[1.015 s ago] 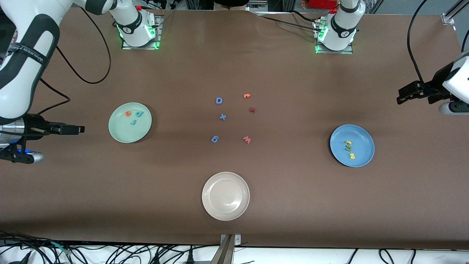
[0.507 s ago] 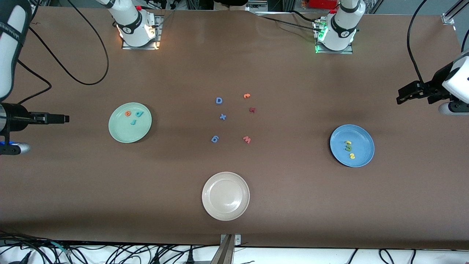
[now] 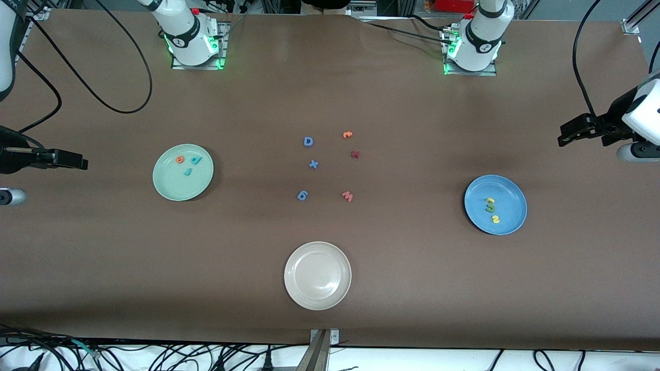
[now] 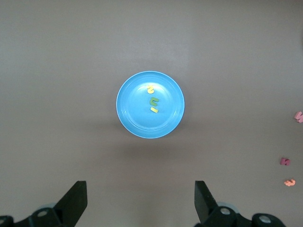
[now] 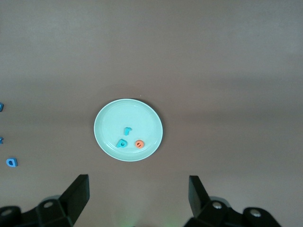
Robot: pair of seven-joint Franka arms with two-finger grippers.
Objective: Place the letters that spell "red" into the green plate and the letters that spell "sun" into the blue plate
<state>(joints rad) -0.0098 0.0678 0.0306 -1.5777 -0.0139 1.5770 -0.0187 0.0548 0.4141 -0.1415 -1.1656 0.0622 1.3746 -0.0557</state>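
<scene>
- The right claw [image 3: 77, 161] hangs in the air over the bare desk [image 3: 103, 268] at the right arm's end, well apart from the green plate [image 3: 170, 188]; its wrist view shows both fingers [image 5: 78, 191] spread wide with nothing between them, so it is released.
- The green plate sits toward the right arm's end of the desk, and all three letters lie inside it: the orange "e" [image 3: 179, 159], the teal "d" [image 3: 195, 159] just beside it, and the thin teal "r" [image 3: 187, 171] a little nearer to the front camera than both.
- Loose letters lie on the middle of the desk: a blue D [image 3: 308, 141], a blue x [image 3: 313, 164], a blue 6-shaped piece [image 3: 302, 195], an orange piece [image 3: 347, 135], a dark red piece [image 3: 355, 154] and a pink-red w/m-shaped piece [image 3: 347, 196].
- A whitish-beige plate [image 3: 317, 275] sits nearer to the front camera than those loose letters.
- The blue plate [image 3: 508, 224] sits toward the left arm's end and holds a short row: a yellow letter [image 3: 490, 200], the dark green "n" [image 3: 490, 208] and a second yellow letter [image 3: 495, 219], the last nearest the front camera.
- The left claw [image 3: 564, 135] waits in the air over the bare desk at the left arm's end, well apart from the blue plate; its fingers [image 4: 75, 201] stand wide apart and empty, released.
</scene>
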